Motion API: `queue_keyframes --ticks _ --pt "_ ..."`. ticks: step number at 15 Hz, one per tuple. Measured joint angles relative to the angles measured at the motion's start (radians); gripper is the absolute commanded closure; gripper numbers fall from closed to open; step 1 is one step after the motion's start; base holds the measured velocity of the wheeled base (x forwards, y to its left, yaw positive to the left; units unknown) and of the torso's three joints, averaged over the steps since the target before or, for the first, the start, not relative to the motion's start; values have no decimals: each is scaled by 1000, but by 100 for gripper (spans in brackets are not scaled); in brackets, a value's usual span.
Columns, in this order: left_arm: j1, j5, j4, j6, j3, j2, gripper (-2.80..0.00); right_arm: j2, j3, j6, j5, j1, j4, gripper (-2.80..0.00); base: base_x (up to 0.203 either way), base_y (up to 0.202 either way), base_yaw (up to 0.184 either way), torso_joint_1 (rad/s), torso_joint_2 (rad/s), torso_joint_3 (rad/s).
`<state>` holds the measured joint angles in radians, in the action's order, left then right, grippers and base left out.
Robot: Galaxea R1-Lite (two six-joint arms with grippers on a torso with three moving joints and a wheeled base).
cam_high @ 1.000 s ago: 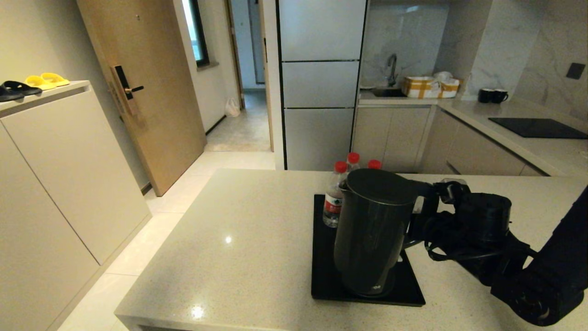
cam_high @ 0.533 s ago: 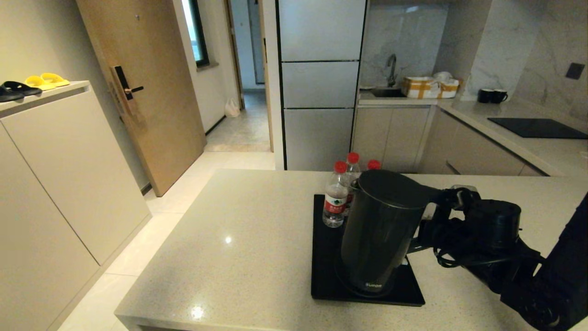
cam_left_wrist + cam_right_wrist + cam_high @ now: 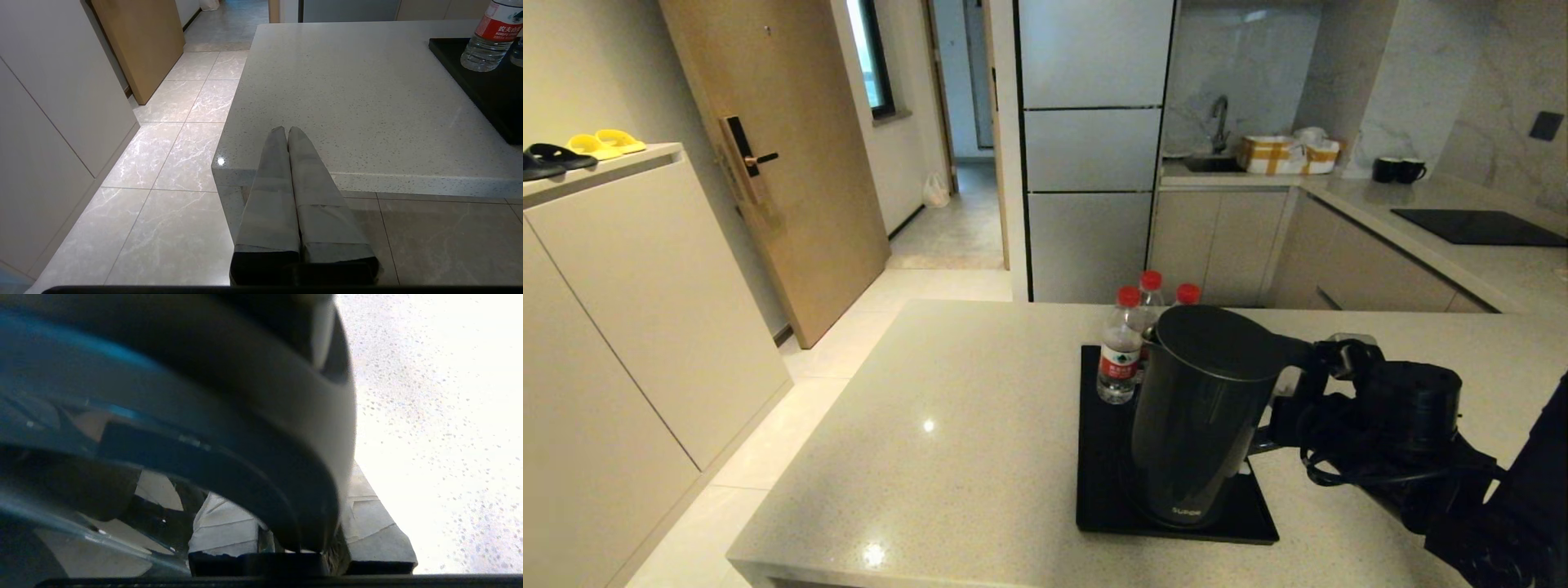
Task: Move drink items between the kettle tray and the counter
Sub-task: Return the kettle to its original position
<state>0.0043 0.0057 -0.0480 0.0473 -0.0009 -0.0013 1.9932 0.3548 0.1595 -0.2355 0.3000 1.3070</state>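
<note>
The tall matte black kettle (image 3: 1201, 416) stands on the round base disc at the near end of the glossy black kettle tray (image 3: 1098, 506), leaning slightly. From the right, my right gripper (image 3: 1290, 400) is shut on the kettle's loop handle (image 3: 245, 428); its pale fingers (image 3: 224, 533) flank the handle in the right wrist view. The tray lies on the beige speckled counter (image 3: 947, 441). My left gripper (image 3: 287, 132) is parked shut and empty, low by the counter's near left corner, out of the head view.
Three red-capped water bottles (image 3: 1119, 351) stand on the tray's far end; one bottle (image 3: 488, 36) shows in the left wrist view. A black hob panel (image 3: 1478, 227) and mugs (image 3: 1396, 169) are far right. The slipper cabinet (image 3: 605, 245) stands left.
The kettle, held by my right gripper, has shifted right and lower, going from a stronger tilt to nearly upright on the tray. More of the bottles shows behind it.
</note>
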Motion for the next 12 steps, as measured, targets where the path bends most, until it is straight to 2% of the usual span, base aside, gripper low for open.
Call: queue_keyframes --ticks 8,9,12 --pt "0 0 0 0 0 0 0 19 -69 -58 1 51 17 0 0 0 0 0 0 0" --pt "0 0 0 0 0 0 0 22 -72 -59 -1 53 18 -280 0 0 0 0 0 0" --pt "0 0 0 0 0 0 0 41 -87 -60 9 57 45 -280 0 0 0 0 0 0"
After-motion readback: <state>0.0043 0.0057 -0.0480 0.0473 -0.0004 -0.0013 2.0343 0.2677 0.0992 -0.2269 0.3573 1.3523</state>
